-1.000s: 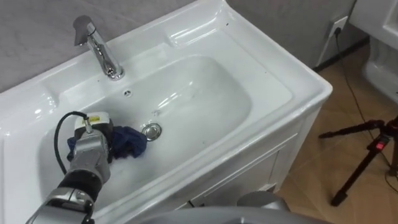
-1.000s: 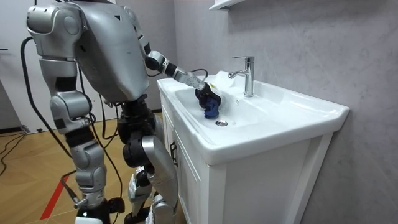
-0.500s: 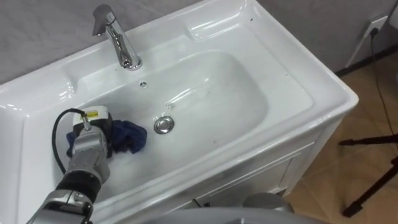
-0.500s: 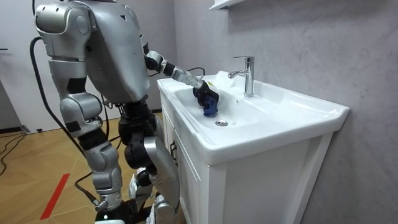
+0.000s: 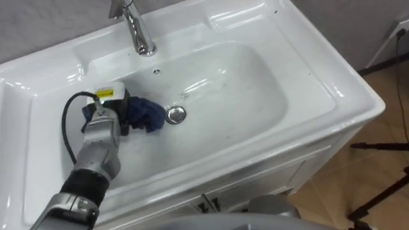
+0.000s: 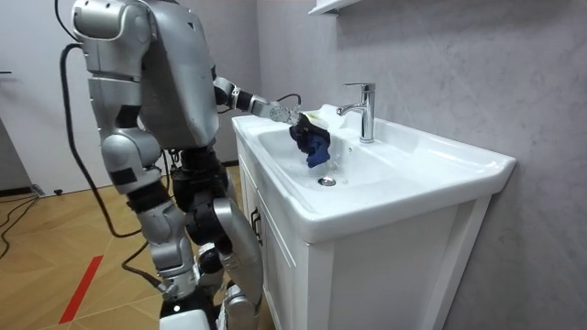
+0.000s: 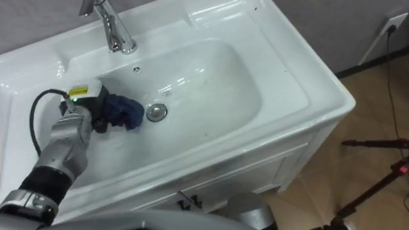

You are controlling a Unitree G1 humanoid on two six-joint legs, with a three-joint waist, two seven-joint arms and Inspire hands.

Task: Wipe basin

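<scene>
— Where is the cloth [image 5: 146, 114]?

— Left of centre in the eye views, inside the basin [image 5: 255, 83]. It bunches out from the front of the left hand [image 5: 105, 121], on the side toward the drain [image 5: 175, 115], with its far edge just beside the drain.

— And the hand?

— It comes in from the lower left, back turned up, with dark fingers [image 5: 125, 119] curled into the blue folds and clamped on them. In the room view the cloth hangs down from that hand over the bowl, left of the faucet [image 5: 139, 35].

— The robot itself?

— Standing at the cabinet's front, on the room view's left, with its arm stretched over the rim.
</scene>
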